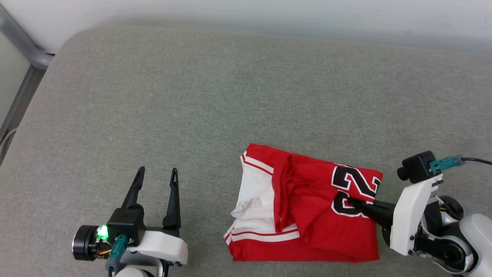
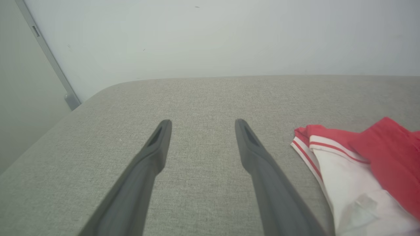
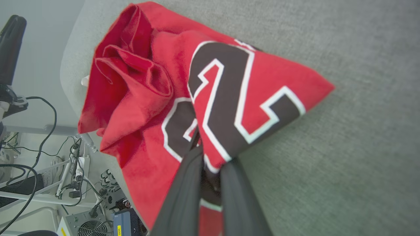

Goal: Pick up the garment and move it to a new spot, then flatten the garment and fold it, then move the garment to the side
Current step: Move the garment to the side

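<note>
Head view: the garment [image 1: 307, 231], a red short-sleeved jersey shirt with white sleeves, red-and-white striped trim and large black numerals outlined in white, is lying in a loosely folded, rumpled bundle on the grey, fabric-covered counter [image 1: 192, 96]. It is sitting toward the near edge and to the robot's right of the middle. The white sleeve panels are facing the robot's left, and the numerals are showing on the end nearest the right arm.

The right hand [image 1: 351, 201] is reaching in from the right, its two dark fingers drawn together and pinching the garment's edge at the numerals. In the right wrist view the garment [image 3: 147, 137] is bunching into folds ahead of the right hand [image 3: 211, 164]. A flap bearing a black "2" is draping over the clamped fingertips, with the counter [image 3: 344, 147] lying to one side. Beyond the counter's rounded edge, black cables [image 3: 42, 131] and a grey fan-vented box [image 3: 88, 226] are sitting on the floor.

The left hand [image 1: 157, 169] is hovering at the lower left, well apart from the garment, its fingers spread wide and gripping nothing. In the left wrist view the left hand [image 2: 202, 122] is pointing across the bare counter [image 2: 203, 98] toward a pale wall [image 2: 229, 39], and the garment's [image 2: 361, 183] white sleeve and striped trim are showing at the right.
</note>
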Available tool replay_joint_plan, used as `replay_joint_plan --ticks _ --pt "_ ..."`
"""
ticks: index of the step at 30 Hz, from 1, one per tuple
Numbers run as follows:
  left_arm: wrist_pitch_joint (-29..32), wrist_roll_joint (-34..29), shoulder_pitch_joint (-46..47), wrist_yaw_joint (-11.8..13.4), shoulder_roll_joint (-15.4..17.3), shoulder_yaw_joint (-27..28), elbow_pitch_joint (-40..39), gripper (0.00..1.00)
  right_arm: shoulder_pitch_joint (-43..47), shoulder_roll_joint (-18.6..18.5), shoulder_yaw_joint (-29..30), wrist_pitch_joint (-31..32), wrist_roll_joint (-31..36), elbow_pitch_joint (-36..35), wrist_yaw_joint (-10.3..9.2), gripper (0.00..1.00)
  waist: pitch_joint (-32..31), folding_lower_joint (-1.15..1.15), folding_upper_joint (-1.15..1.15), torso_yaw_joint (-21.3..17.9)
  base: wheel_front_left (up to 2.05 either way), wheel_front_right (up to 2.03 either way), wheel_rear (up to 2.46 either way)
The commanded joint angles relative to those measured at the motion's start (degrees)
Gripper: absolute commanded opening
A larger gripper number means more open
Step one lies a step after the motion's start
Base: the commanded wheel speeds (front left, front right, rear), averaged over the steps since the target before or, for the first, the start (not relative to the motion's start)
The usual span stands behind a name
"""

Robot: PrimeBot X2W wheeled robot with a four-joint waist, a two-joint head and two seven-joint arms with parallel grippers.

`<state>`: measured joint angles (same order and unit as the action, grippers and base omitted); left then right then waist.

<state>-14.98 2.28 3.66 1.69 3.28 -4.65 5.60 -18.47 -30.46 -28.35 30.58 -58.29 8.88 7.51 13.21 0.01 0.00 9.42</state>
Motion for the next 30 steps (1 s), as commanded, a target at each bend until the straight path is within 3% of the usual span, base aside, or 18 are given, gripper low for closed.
replay_joint_plan --ticks 1,10,15,30 --pt "-0.28 0.17 -0.99 0.28 0.03 0.27 0.07 1.00 -1.12 -0.83 -0.45 -1.07 0.32 -1.14 -0.05 0.00 -0.96 -0.01 0.00 -0.75 0.00 0.00 0.00" --pt "-0.28 0.15 -2.47 0.42 -0.10 0.93 -0.61 1.00 -4.97 -10.12 -7.27 -5.31 11.09 -7.74 -0.05 0.00 -3.47 -0.01 0.00 -5.17 0.00 0.00 0.00" --pt "-0.27 0.40 -3.13 0.64 -0.17 1.29 -1.01 1.00 -7.17 -13.44 -8.35 -5.75 13.15 -8.67 -0.05 0.00 -3.67 -0.01 0.00 -8.64 0.00 0.00 0.00" --pt "-0.27 -0.69 -0.49 0.92 0.08 2.52 -4.44 1.00 -14.12 -18.06 -6.37 -6.64 14.98 -5.75 -0.06 0.00 1.31 -0.01 0.00 -16.44 0.00 0.00 0.00"
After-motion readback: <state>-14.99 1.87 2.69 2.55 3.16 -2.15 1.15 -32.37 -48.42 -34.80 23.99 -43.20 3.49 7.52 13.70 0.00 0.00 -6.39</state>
